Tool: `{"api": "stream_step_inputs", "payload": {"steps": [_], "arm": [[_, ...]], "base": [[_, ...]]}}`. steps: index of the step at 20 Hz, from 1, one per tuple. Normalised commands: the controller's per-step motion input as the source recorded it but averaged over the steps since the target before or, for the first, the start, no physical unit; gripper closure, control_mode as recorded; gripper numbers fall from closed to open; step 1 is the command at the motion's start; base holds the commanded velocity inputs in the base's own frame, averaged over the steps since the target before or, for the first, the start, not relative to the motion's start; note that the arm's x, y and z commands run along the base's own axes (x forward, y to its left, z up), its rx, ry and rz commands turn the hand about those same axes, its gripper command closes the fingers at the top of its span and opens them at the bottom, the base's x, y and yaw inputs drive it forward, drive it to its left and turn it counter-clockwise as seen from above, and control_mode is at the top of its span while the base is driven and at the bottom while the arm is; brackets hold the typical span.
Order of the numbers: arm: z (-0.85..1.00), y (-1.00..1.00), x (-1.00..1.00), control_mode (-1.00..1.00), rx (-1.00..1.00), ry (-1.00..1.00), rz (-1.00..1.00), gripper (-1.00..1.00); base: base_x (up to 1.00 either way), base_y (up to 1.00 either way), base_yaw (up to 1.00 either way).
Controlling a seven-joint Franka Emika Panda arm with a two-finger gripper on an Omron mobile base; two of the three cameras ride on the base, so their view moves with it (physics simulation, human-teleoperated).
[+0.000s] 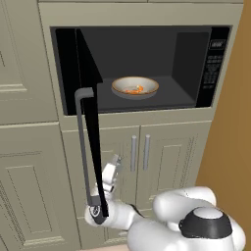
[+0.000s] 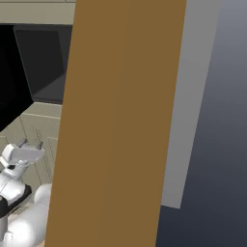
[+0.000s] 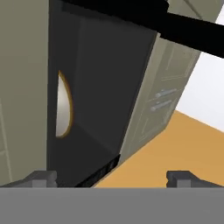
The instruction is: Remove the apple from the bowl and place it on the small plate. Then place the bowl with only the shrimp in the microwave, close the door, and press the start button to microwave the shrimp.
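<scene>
The microwave (image 1: 186, 54) stands open, and its black door (image 1: 90, 122) is swung out to the left, edge-on to me, with the grey bar handle (image 1: 81, 142) on its front. Inside sits the tan-rimmed bowl (image 1: 135, 87) holding the orange shrimp (image 1: 134, 89). The control panel (image 1: 214, 63) runs down the microwave's right side. My gripper (image 1: 115, 160) hangs below the microwave, just right of the door, fingers pointing up and open with nothing between them. In the right base view the gripper (image 2: 31, 143) is at the lower left. From the hand, the gripper (image 3: 111, 177) faces the dark cavity and the bowl's rim (image 3: 63, 105). The apple and small plate are out of view.
Beige cabinet doors with two grey handles (image 1: 139, 152) sit under the microwave, close behind my hand. Tall beige cabinets (image 1: 24, 171) stand to the left. A brown side panel (image 2: 120, 120) rises close on the right and hides most of the kitchen in the right base view.
</scene>
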Motion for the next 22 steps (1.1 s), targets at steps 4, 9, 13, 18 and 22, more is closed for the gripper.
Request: {"api": "stream_step_inputs", "payload": {"steps": [4,9,13,18,22], "arm": [[-0.25,0.57,0.00,-1.00,-0.09,0.18,-0.04,-1.00],[-0.38,0.46,0.13,-1.00,-0.18,0.15,0.00,-1.00],[-0.38,0.47,0.22,-1.00,-0.14,0.07,0.00,-1.00],[-0.47,0.68,0.08,-1.00,-0.14,0.07,0.00,-1.00],[-0.19,0.71,0.00,-1.00,-0.05,0.02,-0.01,-1.00]], "base": [[0.00,0.00,0.00],[0.00,0.00,0.00],[0.00,0.00,0.00],[0.00,0.00,0.00],[0.00,0.00,0.00]]}}
